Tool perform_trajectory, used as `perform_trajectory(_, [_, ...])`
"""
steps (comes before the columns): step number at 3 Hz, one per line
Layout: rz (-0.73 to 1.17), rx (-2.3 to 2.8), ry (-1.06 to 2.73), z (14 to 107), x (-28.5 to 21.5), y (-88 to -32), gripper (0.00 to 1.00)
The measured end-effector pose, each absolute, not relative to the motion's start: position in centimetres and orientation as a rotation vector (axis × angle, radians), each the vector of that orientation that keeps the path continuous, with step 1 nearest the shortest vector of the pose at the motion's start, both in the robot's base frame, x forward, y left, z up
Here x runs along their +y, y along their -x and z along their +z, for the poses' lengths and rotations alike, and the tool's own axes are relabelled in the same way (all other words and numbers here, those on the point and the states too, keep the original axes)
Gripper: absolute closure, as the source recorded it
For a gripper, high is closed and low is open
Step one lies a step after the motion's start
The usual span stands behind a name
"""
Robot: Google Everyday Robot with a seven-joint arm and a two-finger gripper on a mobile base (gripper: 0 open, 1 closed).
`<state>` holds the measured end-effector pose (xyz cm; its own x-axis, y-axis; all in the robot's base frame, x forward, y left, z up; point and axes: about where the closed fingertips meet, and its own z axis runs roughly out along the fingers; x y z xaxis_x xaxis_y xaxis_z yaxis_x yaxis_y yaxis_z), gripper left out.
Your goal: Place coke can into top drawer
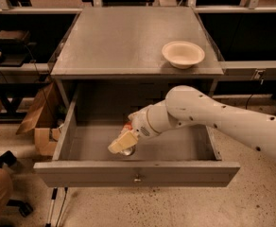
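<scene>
The top drawer of the grey cabinet stands pulled out, with a small metal knob at the centre of its front panel. My gripper reaches down into the drawer near its front middle. The coke can shows only as a red sliver with a silver end at the fingers, low inside the drawer. The cream fingers hide most of it.
A beige round bowl sits on the cabinet top at the right. A cardboard box stands on the floor to the left of the drawer. A person's legs show at the far left edge.
</scene>
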<state>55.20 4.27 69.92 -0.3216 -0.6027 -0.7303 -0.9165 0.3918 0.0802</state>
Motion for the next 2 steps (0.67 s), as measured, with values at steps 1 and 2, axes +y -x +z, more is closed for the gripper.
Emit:
perform_trajectory(1, [0.701, 2.031, 1.301, 69.49, 5.37, -56.00, 0.00])
perform_trajectory(2, [0.701, 2.031, 1.301, 69.49, 5.37, -56.00, 0.00])
